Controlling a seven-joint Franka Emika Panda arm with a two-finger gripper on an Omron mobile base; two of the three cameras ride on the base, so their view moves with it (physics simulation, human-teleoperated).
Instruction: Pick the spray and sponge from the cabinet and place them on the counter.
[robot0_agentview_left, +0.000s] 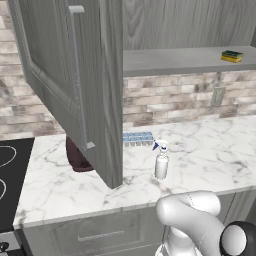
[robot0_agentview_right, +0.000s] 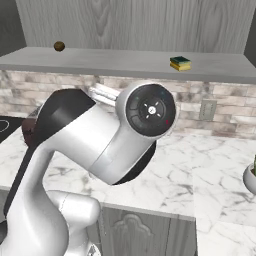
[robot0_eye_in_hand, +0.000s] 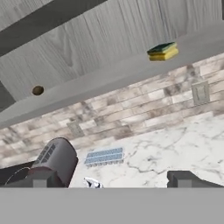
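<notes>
In the left base view the spray (robot0_agentview_left: 161, 161) is standing upright on the counter (robot0_agentview_left: 210, 150), just in front of the pale blue ice-cube tray (robot0_agentview_left: 137, 138), while the sponge (robot0_agentview_left: 232, 56) is lying on the shelf of the cabinet (robot0_agentview_left: 175, 61), whose door (robot0_agentview_left: 75, 85) is hanging open. In the right base view the sponge (robot0_agentview_right: 180, 63) is sitting on that shelf well apart from a small brown round thing (robot0_agentview_right: 59, 46), perhaps a nut, with the arm blocking much of the counter (robot0_agentview_right: 220, 165). In the hand view the gripper (robot0_eye_in_hand: 111, 180) is standing with its jaws wide apart and gripping nothing, the sponge (robot0_eye_in_hand: 162, 51) is resting on the shelf, and the tip of the spray (robot0_eye_in_hand: 92, 183) is peeking up between the fingertips (robot0_eye_in_hand: 40, 179) near the ice-cube tray (robot0_eye_in_hand: 104, 157).
</notes>
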